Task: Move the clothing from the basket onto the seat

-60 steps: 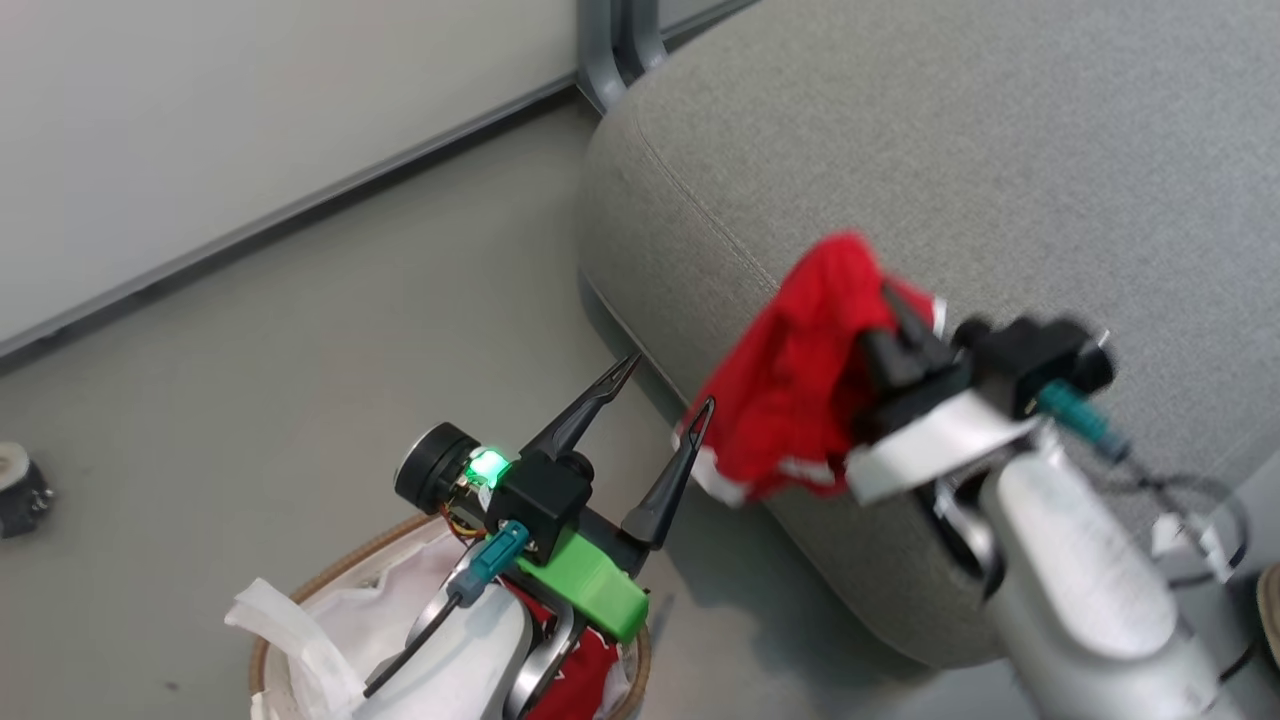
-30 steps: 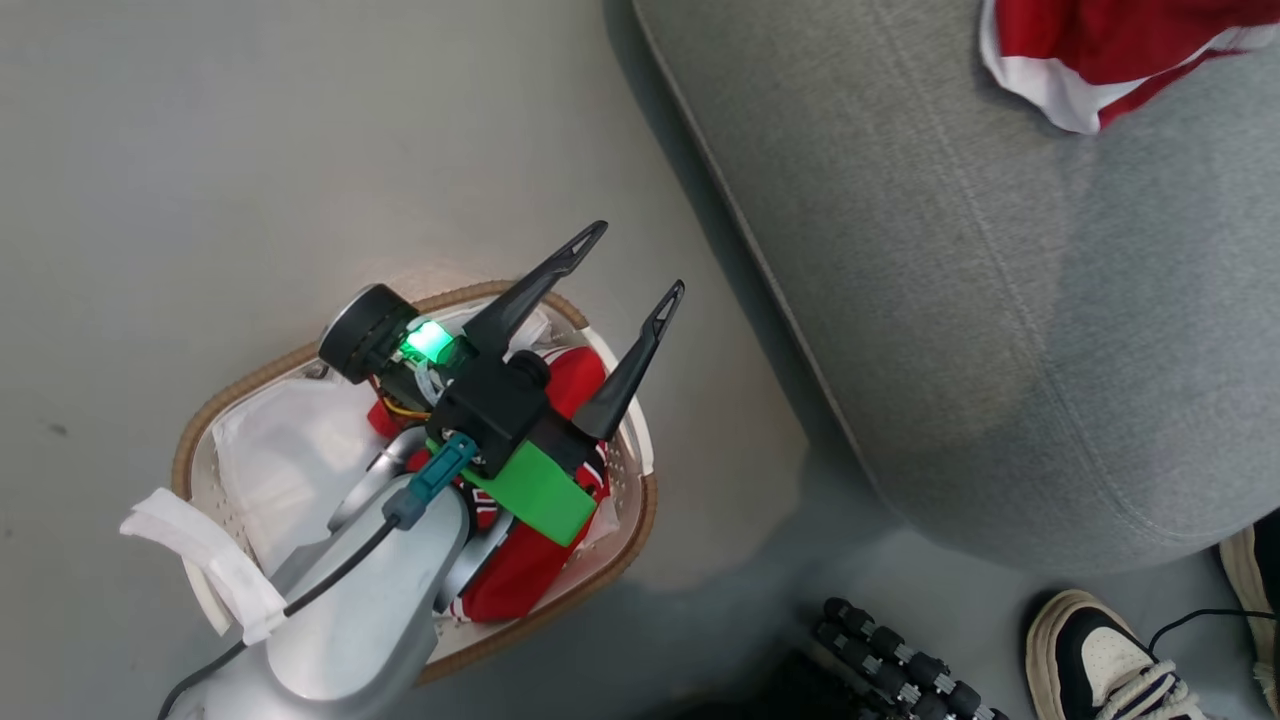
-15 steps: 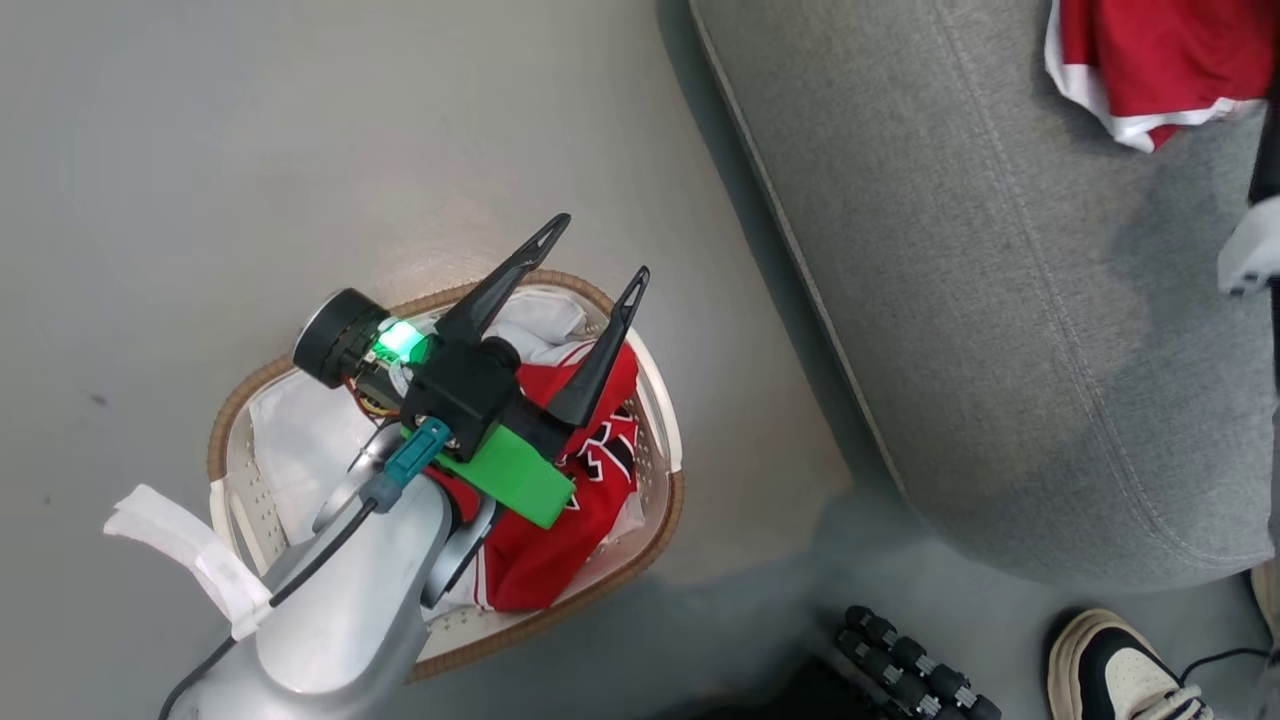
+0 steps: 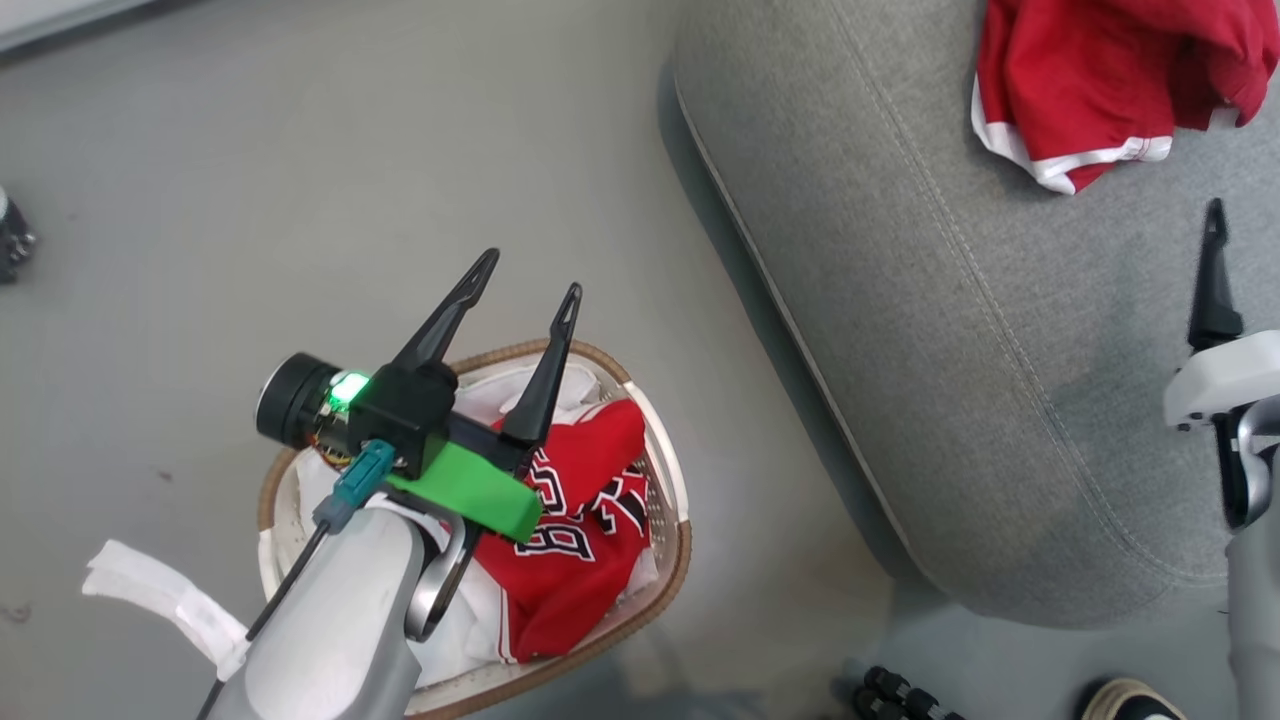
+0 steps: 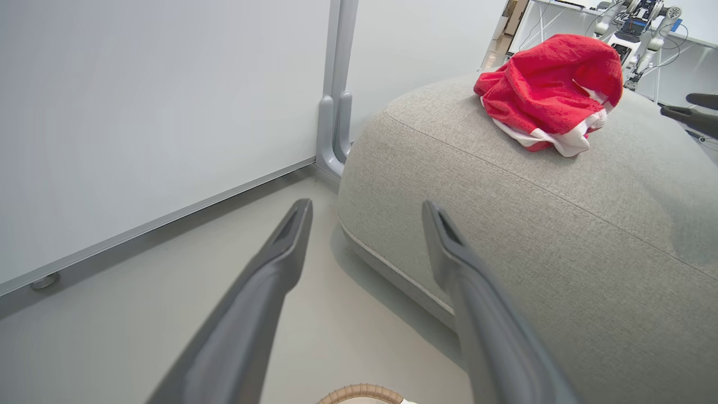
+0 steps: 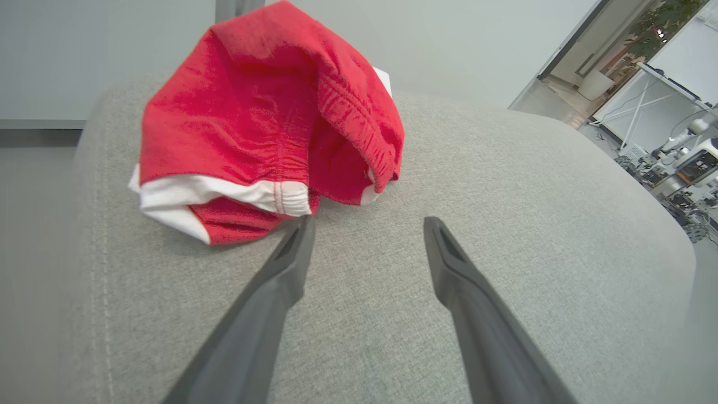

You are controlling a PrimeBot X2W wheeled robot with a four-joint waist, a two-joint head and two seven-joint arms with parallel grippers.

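A red garment (image 6: pixel 252 123) with white trim lies crumpled on top of the seat (image 4: pixel 950 350). The right wrist view brings it close: the right gripper (image 6: pixel 368 221) hovers just short of it, fingers spread wide and empty, one tip near the white hem. From the head view you get the basket (image 4: pixel 680 540) on the floor beside the seat, a lettered red jersey (image 4: pixel 580 520) heaped inside, and the left gripper (image 4: pixel 530 272) above it, fingers also spread, holding nothing. The left wrist view looks past those fingers to the seat's rounded corner.
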